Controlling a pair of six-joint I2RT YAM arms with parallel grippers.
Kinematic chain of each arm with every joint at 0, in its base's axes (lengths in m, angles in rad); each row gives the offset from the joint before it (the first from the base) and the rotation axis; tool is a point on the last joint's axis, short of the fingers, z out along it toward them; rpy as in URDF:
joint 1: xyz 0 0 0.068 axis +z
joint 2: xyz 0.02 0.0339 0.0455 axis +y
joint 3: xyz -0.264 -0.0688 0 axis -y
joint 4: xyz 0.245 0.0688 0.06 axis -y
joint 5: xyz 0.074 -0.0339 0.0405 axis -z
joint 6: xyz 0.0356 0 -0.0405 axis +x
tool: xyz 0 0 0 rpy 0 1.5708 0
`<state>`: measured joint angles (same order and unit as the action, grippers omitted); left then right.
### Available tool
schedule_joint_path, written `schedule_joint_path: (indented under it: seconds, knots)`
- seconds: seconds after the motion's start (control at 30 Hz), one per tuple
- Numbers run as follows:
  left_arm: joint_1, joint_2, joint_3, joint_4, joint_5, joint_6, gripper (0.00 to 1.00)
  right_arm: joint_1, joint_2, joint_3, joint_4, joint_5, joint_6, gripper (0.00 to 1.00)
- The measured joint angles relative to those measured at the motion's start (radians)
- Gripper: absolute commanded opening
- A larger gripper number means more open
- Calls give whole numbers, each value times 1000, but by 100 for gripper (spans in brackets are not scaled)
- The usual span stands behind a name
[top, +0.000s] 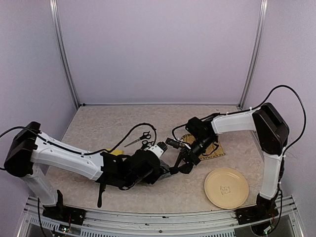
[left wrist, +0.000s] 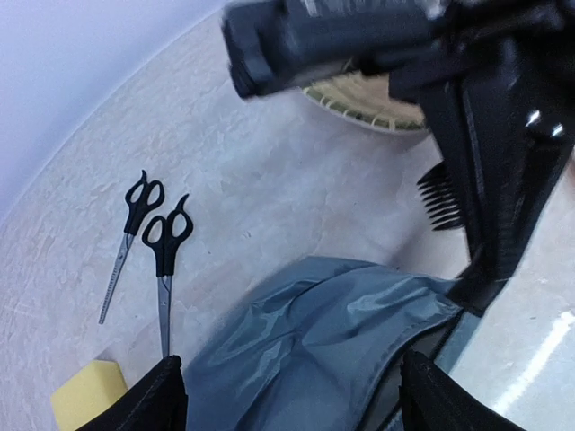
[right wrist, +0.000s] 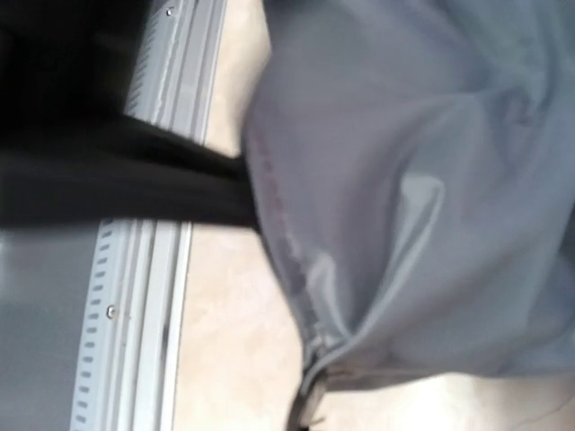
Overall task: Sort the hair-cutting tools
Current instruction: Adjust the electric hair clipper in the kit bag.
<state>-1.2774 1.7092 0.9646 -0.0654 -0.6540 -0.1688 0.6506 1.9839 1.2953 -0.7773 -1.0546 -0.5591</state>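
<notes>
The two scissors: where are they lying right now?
In the left wrist view the two scissors lie side by side on the table, left of the grey-blue pouch and just beyond the yellow sponge; from above, left of centre.

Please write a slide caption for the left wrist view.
Two black-handled scissors lie side by side beside the grey-blue pouch.

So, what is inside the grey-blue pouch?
Only the creased outer fabric of the pouch is visible; it covers the inside, so any contents are hidden. The two scissors lie outside it, on the table.

Two scissors (left wrist: 164, 263) lie behind the pouch (left wrist: 332, 323); the comb (left wrist: 440, 193) meets its edge.
</notes>
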Motion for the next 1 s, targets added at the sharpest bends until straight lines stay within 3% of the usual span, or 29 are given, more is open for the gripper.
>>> schedule_joint_path:
  seconds: [0.23, 0.5, 0.73, 0.87, 1.0]
  knots:
    - [-11, -272, -48, -122, 84, -212, 79, -12, 0, 0, 7, 1, 24, 1]
    - [9, -543, -293, -266, 206, -546, 77, -13, 0, 0, 20, 2, 35, 1]
    - [76, -665, -414, -246, 317, -640, 72, -13, 0, 0, 24, 5, 35, 2]
    - [93, -647, -454, -223, 378, -647, 57, -13, 0, 0, 26, 5, 35, 3]
    - [96, -613, -455, -206, 403, -644, 31, -13, 0, 0, 27, 5, 36, 1]
